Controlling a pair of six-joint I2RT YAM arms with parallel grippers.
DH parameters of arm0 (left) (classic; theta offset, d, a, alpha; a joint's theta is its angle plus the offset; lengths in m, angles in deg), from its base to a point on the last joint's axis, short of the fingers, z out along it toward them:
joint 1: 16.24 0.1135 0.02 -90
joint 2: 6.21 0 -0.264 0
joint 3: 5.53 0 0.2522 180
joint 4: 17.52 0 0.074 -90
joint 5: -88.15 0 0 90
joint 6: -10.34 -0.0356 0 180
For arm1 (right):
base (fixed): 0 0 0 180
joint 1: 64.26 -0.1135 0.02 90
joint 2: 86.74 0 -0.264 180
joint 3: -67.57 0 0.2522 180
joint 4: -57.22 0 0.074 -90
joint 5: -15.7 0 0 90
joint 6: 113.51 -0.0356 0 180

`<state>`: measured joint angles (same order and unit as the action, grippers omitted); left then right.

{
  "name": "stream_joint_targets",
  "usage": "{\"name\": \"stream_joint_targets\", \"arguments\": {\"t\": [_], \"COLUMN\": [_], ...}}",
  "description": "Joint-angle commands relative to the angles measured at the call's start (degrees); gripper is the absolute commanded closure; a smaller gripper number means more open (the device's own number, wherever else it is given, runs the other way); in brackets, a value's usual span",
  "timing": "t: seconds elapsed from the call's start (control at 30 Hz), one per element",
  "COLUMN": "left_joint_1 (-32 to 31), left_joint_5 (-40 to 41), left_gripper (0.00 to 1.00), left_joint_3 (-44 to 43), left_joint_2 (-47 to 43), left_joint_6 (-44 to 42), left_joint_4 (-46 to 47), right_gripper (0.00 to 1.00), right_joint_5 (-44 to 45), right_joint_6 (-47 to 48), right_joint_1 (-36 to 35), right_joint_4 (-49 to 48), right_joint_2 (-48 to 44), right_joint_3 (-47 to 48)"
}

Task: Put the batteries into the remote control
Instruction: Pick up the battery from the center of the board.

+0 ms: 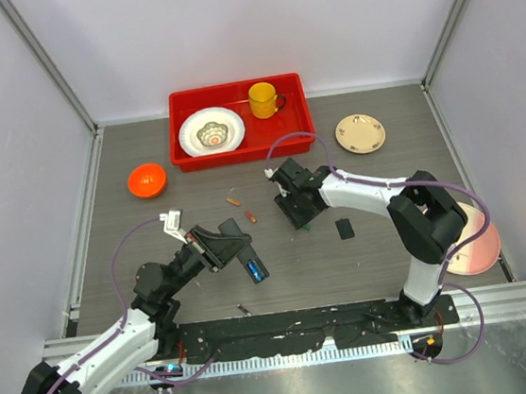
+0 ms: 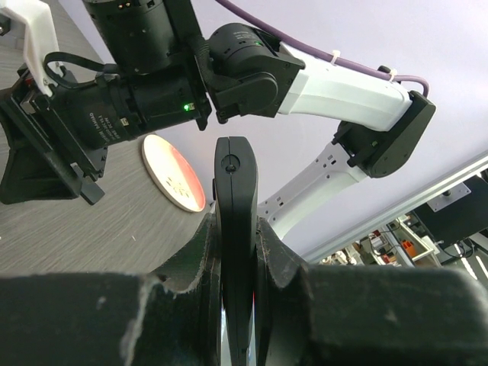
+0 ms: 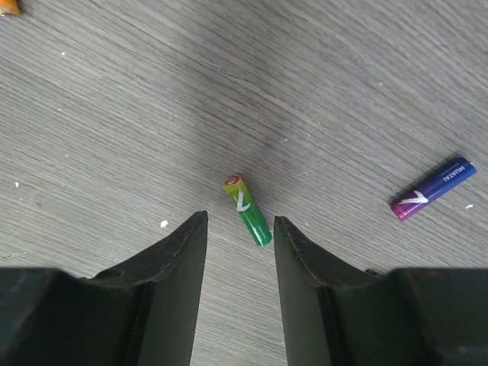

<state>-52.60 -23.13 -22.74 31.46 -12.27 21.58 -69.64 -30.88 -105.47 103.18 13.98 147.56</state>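
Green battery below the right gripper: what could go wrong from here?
1. The green battery lies slanted between the open fingers of the right gripper, with only its lower end near their tips. Closing may pinch that end and flick it away.
2. The remote control sticks out well beyond the left gripper. Pushing a battery in might lever it loose.

The grey wood-grain table (image 1: 195,181) is carrying a red tray (image 1: 239,156) at the back, an orange bowl (image 1: 146,180) to the left, a cream plate (image 1: 360,133) and a pink plate (image 1: 482,246) to the right, a small black flat piece (image 1: 345,229) near the middle, and, lying loose, an orange battery (image 1: 234,201), a second orange battery (image 1: 250,216), a green battery (image 3: 248,210) and a purple battery (image 3: 432,188).
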Motion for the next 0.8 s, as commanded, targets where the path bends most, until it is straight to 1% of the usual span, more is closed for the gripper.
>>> {"name": "stream_joint_targets", "arguments": {"t": [0.0,0.57,0.6,0.67,0.77], "left_joint_1": [0.24,0.24,0.24,0.24,0.24], "left_joint_5": [-0.87,-0.78,-0.78,-0.78,-0.61], "left_gripper": [1.00,1.00,1.00,1.00,1.00], "left_joint_3": [-1.30,-1.22,-1.22,-1.22,-1.30], "left_joint_2": [-0.49,0.12,0.12,0.12,0.56], "left_joint_6": [-0.86,-1.04,-1.04,-1.04,-1.04], "left_joint_4": [2.33,2.60,2.60,2.60,2.68], "right_gripper": [0.55,0.65,0.68,0.71,0.78], "right_joint_5": [-1.32,-3.44,-3.44,-3.70,-3.87], "right_joint_6": [0.52,-2.03,-2.20,-2.64,-4.30], "right_joint_1": [0.78,1.92,1.84,1.92,1.93], "right_joint_4": [-0.30,-1.62,-1.71,-1.80,-1.80], "right_joint_2": [0.52,2.10,2.02,1.67,1.14], "right_joint_3": [0.21,-3.66,-3.75,-4.10,-4.27]}}
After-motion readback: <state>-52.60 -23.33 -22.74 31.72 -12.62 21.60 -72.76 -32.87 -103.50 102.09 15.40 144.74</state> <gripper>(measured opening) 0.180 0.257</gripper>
